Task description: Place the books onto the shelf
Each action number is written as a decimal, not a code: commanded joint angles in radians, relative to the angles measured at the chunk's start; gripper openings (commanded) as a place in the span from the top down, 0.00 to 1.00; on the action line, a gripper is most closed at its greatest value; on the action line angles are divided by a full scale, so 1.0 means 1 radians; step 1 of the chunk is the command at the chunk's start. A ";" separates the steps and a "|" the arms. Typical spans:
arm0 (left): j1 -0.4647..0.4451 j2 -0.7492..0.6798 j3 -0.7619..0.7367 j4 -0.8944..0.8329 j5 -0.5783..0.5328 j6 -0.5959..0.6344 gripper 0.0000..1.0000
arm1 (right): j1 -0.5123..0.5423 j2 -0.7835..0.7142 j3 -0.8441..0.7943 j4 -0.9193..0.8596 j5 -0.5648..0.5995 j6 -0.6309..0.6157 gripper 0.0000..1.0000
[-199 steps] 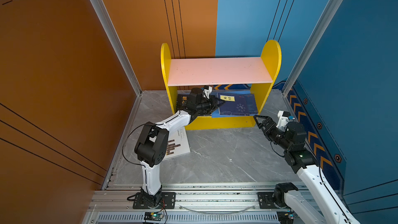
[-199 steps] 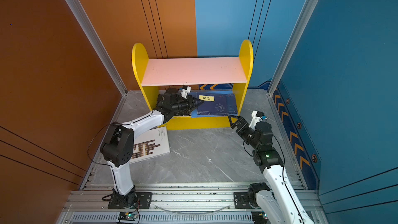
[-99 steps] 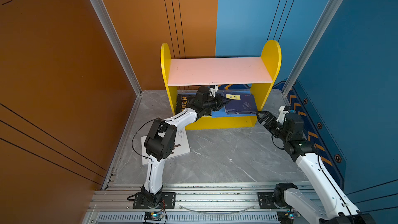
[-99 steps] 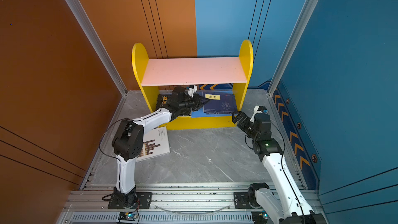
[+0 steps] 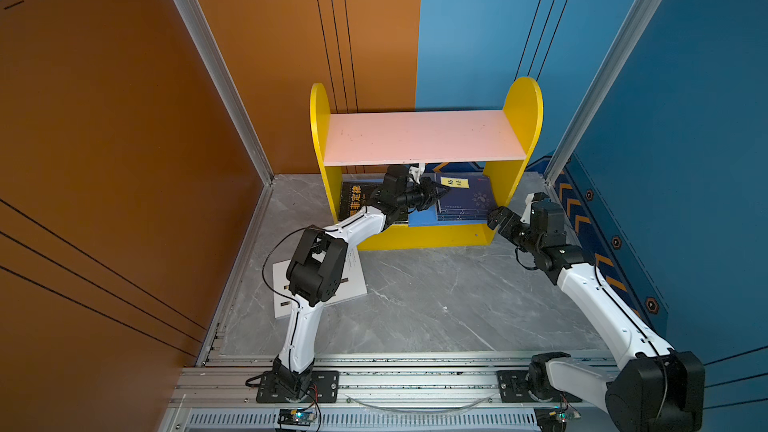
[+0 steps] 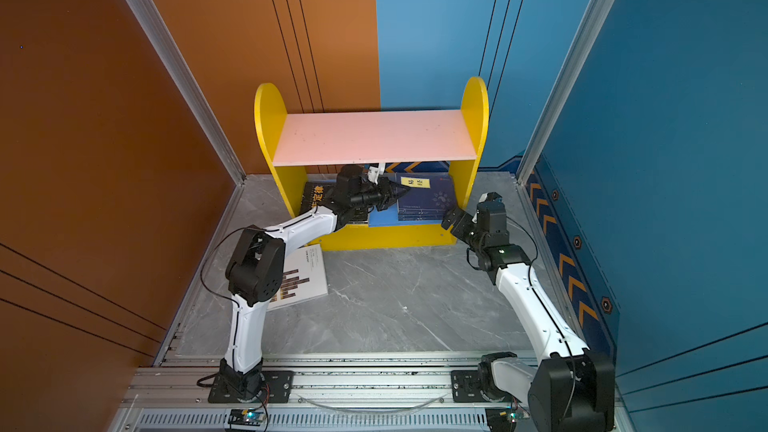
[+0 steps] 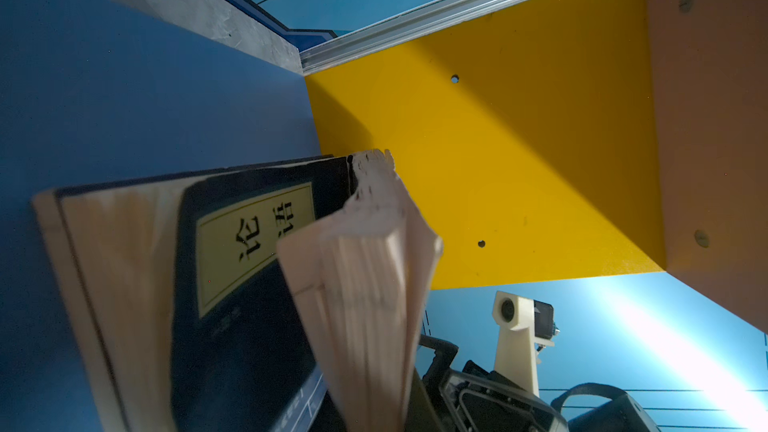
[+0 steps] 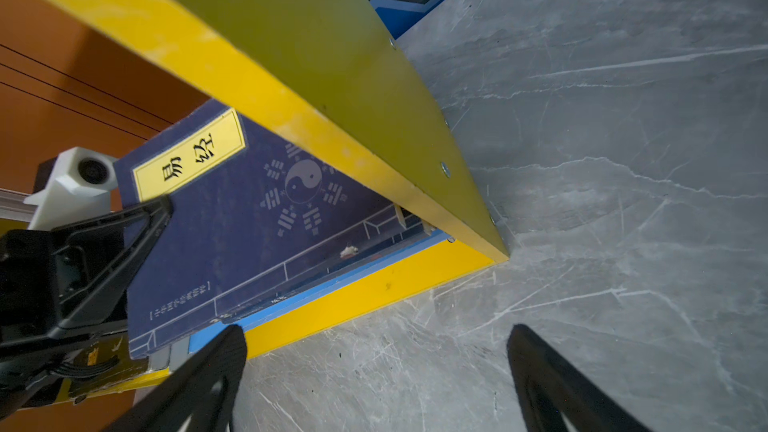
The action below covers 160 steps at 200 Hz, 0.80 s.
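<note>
The shelf [image 5: 419, 137] [image 6: 374, 137] stands against the back wall, its pink upper board bare. My left gripper [image 5: 441, 192] [image 6: 402, 193] reaches in over the blue lower board [image 7: 124, 89], shut on the edge of a navy book with a yellow label [image 5: 467, 199] [image 8: 249, 218]. That book's pages [image 7: 365, 284] fan out in the left wrist view. A second navy book [image 7: 249, 268] lies under it. A black book [image 5: 355, 199] lies on the board's left end. A white book [image 5: 353, 280] lies on the floor under my left arm. My right gripper [image 5: 496, 218] [image 8: 376, 332] hangs open and empty by the shelf's right front corner.
Grey marble floor [image 5: 436, 297] spreads in front of the shelf. Orange wall panels stand on the left and blue ones on the right, close behind my right arm. A metal rail [image 5: 415, 380] with both arm bases runs along the front edge.
My left gripper has moved right along the lower board, carrying the navy book toward the right side panel. My right arm has stretched forward to the shelf's right front corner, still open.
</note>
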<state>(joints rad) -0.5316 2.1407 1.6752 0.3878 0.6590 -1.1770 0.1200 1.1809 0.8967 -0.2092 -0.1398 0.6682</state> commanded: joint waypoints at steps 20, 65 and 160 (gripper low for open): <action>-0.011 0.024 0.049 0.052 0.014 -0.010 0.93 | 0.007 0.045 0.039 0.021 0.048 -0.018 0.00; -0.016 0.026 0.046 0.052 0.011 0.004 0.93 | 0.012 0.087 0.036 0.048 0.063 -0.010 0.00; -0.020 0.030 0.050 0.011 0.022 0.031 0.92 | 0.003 0.078 0.025 0.125 0.072 0.014 0.00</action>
<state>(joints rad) -0.5438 2.1586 1.6848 0.3943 0.6590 -1.1717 0.1253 1.2980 0.9085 -0.1364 -0.0845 0.6704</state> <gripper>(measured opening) 0.119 0.999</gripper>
